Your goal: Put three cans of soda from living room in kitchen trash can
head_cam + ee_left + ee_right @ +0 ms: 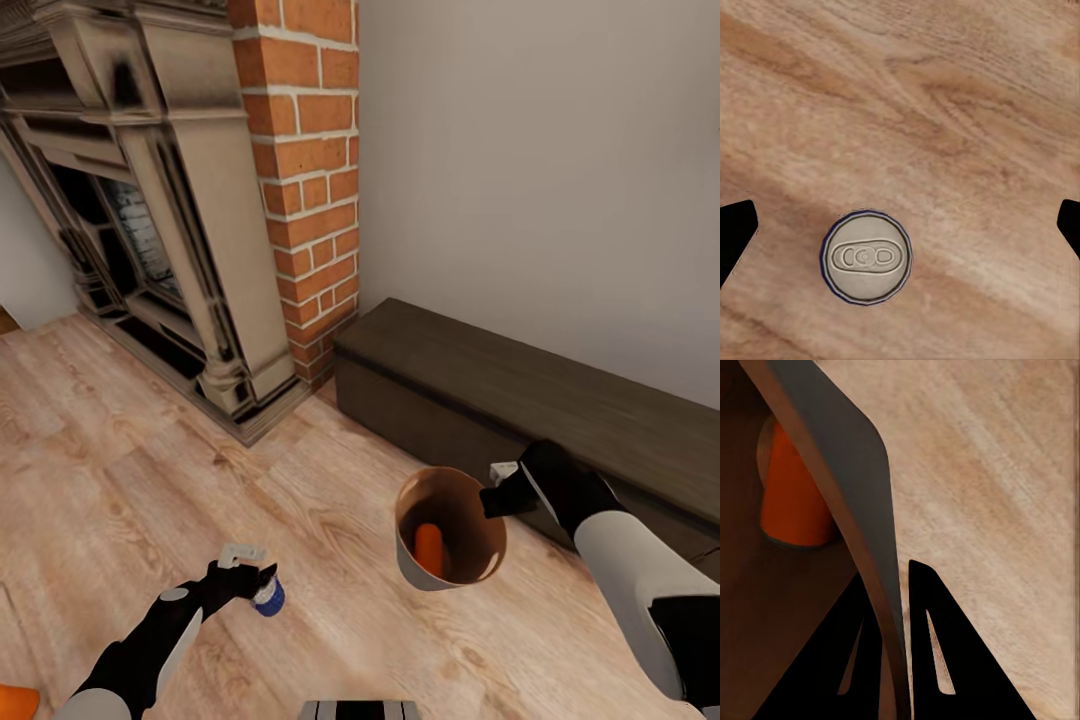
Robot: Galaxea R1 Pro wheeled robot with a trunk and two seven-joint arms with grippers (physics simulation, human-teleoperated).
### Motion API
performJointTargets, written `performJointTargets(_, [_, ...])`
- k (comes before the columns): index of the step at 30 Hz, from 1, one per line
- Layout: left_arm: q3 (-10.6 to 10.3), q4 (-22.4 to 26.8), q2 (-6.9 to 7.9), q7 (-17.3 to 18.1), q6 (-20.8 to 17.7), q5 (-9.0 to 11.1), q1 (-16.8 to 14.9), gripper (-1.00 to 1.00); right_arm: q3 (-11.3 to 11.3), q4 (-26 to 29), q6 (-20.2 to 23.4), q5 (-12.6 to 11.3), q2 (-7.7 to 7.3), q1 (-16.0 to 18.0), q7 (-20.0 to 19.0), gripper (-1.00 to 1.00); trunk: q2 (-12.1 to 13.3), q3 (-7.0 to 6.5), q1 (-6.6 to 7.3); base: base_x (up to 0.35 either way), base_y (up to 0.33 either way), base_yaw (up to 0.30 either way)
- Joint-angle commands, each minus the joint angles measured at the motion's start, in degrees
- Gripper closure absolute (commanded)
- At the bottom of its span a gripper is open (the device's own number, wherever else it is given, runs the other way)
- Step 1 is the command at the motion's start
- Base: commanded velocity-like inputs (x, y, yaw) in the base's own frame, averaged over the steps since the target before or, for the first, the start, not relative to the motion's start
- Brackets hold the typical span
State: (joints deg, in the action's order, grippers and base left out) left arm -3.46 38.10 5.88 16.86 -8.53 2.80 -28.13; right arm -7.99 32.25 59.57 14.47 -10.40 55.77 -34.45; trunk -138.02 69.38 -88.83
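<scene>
Over plank floor (120, 450), open left tool (900, 225) frames grey-topped blue can (865, 257); right tool (894, 607) pinches bin wall (847, 472).

A pale stone fireplace surround (150, 200) fills the upper left, flanked by a red brick column (305, 170). A long dark wooden bench (520, 390) (low, bare-topped) runs along the grey wall (540, 150) at right.

Home living room, simulator render. Pale wood-plank floor (150, 470) runs wall to wall. Ornate stone fireplace (150, 230) with dark firebox stands against wall, red brick column (305, 180) beside it. Long low dark wood bench (520, 400) sits along plain grey-beige wall (540, 170). Domestic furnishings, no appliances or work gear.
</scene>
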Motion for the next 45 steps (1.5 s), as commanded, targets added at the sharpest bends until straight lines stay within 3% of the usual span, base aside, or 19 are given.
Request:
performJointTargets(1, [0.06,0.01,0.00,-0.09,0.00,0.04,0.00,-1.00,0.10,0.01,0.43,-1.73,0.02,0.03,-0.26,1.00,0.00,0.08,0.01,0.275,0.000,0.000])
performJointTargets(12, [0.23,0.10,0.01,-0.18,-0.03,0.18,0.01,-1.00,-1.14,0.00,0.43,-1.72,0.07,0.04,-0.26,1.00,0.00,1.02,0.01,0.185,0.000,0.000])
performJointTargets(25, [0.39,-0.13,0.26,-0.48,-0.62,0.14,-0.05,-1.00,-1.50,0.02,0.43,-1.72,0.35,0.04,-0.26,1.00,-5.22,4.30,-2.85,0.006,0.000,0.000])
performJointTargets(37, [0.39,-0.13,0.27,-0.46,-0.27,-0.07,-0.05,-1.00,-2.06,0.83,0.43,-1.72,1.06,0.33,-0.26,1.00,-5.38,7.82,-3.16,0.000,0.000,0.000])
performJointTargets(45, [0.39,-0.13,0.27,-0.43,-0.03,-0.07,-0.05,-1.00,-2.12,1.77,0.43,-1.72,1.16,2.54,-0.26,1.00,-5.38,8.40,-3.16,0.000,0.000,0.000])
